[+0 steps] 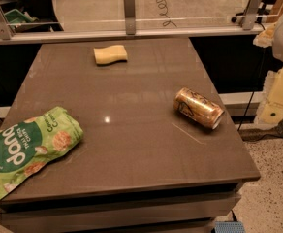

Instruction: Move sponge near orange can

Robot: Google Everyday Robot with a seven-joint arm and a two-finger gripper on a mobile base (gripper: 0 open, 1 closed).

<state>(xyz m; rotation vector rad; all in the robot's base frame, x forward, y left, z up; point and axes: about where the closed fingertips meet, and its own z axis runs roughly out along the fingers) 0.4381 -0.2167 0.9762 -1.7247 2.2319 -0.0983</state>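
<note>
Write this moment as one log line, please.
sponge: far edge, untouched | orange can: on its side, right | hand: off table, far right

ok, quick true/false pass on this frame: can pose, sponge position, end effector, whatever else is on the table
1. The orange can stands upright. False: it lies on its side on the right part of the table.
2. The sponge lies on the far part of the table, well apart from the orange can. True.
3. The end effector is holding the sponge. False: it hangs beyond the table's right edge, away from the sponge, which lies untouched.
4. A green snack bag lies at the near left corner of the table. True.
</note>
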